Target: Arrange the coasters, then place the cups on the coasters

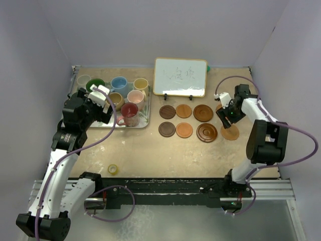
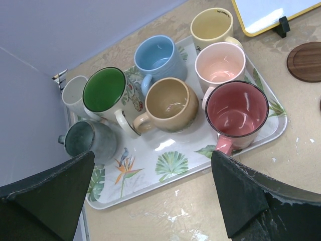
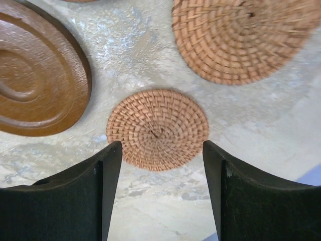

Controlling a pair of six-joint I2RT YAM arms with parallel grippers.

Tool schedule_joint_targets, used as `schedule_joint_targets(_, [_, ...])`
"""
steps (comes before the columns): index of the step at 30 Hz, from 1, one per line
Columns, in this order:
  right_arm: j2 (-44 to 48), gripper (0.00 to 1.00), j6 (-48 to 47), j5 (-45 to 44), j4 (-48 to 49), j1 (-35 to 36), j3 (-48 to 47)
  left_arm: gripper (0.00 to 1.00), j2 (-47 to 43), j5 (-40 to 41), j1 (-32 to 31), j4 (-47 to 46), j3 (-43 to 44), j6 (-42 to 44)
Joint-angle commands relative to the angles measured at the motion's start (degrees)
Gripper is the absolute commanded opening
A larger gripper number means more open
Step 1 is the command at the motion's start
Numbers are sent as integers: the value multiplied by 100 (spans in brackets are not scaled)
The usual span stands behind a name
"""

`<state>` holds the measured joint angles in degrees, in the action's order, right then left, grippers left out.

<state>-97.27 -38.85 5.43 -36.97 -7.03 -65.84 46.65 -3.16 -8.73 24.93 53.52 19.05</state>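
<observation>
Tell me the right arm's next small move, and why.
Probably lift the right gripper straight up, clear. Its jaws stand open either side of the small woven coaster, which lies flat on the table, roughly level with the ringed coaster in the near row. With the other woven coaster beyond it, the arranging looks done; the mugs sit on the tray.

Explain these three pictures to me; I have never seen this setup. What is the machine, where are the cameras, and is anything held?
Two robot arms are bolted to a table's near edge. One picture looks down from above; the other two come from a camera on each wrist. The left gripper hangs open over a tray of eight mugs. The right gripper hangs open just above a woven coaster lying on the table. Six other coasters lie in two rows near a whiteboard. Nothing is held.
</observation>
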Motion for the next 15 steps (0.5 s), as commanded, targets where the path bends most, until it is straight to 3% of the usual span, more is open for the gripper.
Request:
schedule_joint_targets(1, [736, 70, 427, 268, -429, 64, -439, 95, -10, 218, 38, -217, 124, -108])
schedule_joint_targets(9, [1831, 78, 1271, 819, -933, 245, -789, 95, 452, 109, 43, -64, 379, -229])
schedule_joint_targets(15, [2387, 82, 1809, 682, -1060, 940, -860, 96, 879, 59, 47, -160, 413, -409])
